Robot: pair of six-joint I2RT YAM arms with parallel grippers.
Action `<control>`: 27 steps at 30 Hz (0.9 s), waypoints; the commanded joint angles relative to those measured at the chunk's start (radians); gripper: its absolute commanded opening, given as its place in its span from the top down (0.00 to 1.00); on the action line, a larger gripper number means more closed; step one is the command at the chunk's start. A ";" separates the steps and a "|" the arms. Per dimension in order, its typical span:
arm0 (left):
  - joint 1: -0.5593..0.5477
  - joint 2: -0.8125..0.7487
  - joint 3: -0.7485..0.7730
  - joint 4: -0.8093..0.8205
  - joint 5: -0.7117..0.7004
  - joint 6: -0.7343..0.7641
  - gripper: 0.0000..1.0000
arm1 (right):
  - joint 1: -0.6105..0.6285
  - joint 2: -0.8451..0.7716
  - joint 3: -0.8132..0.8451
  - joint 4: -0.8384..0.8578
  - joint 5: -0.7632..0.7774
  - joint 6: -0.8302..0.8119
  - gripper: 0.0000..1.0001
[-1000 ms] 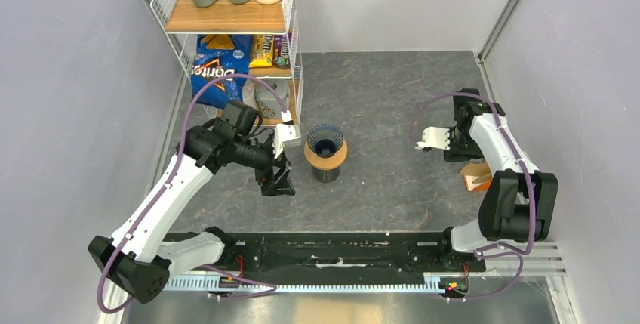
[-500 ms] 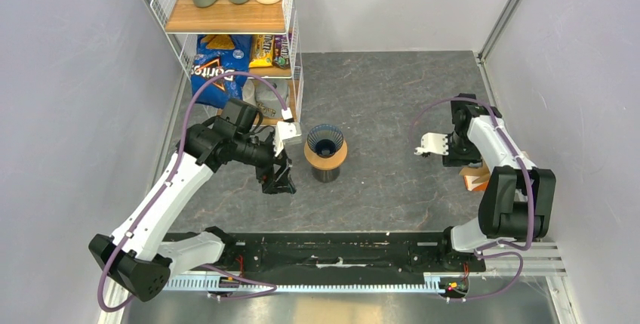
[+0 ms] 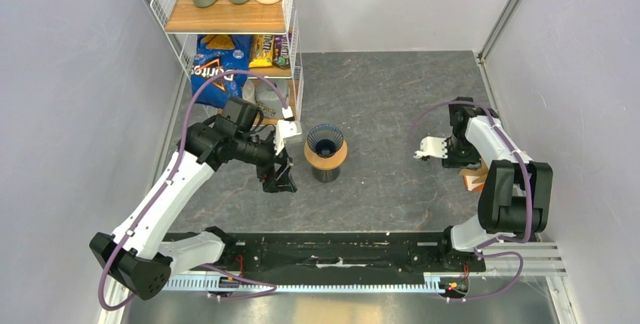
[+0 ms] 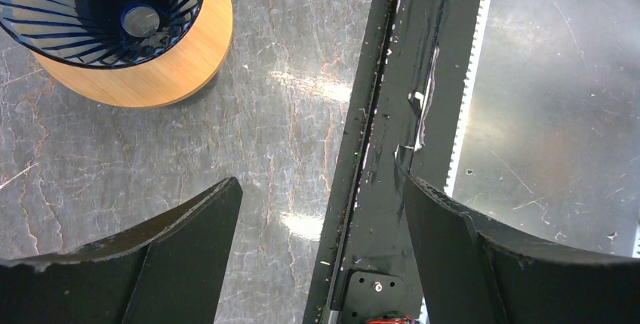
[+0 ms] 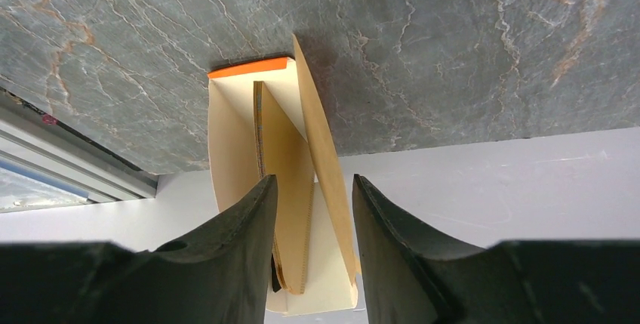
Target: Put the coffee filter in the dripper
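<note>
right gripper: jaws part-way apart, one black finger on each side of the upright paper sheets. Whether they already pinch the paper cannot be told.
coffee filter: light-brown paper, standing on edge in its holder between the right fingers. A second tan sheet leans just beside it.
holder: cream walls with an orange edge, at the right rim of the table, against the white wall.
left gripper: jaws spread wide with nothing between them, hanging over bare table just left of the dripper.
dripper: dark blue ribbed cone, mouth up, with no paper inside. It stands near mid-table, well apart from the filter.
wooden ring: tan, around the dripper's base.
dark cup: under the ring, carrying it.
table: grey stone-patterned top with pale veins.
rail: black strip along the near edge, carrying both arm bases, with a toothed metal strip in front of it.
shelf rack: white wire with wooden boards, in the far left corner. It holds tall cans on top and a blue Doritos bag below.
walls: plain pale grey on all sides.
</note>
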 commanded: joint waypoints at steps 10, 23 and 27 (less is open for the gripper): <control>-0.003 0.001 0.037 0.035 0.032 -0.030 0.14 | -0.004 0.031 -0.014 0.009 0.018 -0.012 0.60; -0.003 0.001 0.043 0.035 0.032 -0.031 0.14 | -0.004 0.028 -0.028 0.030 0.023 -0.013 0.80; -0.003 0.001 0.039 0.034 0.032 -0.031 0.14 | -0.004 0.026 -0.025 0.040 0.019 -0.005 0.90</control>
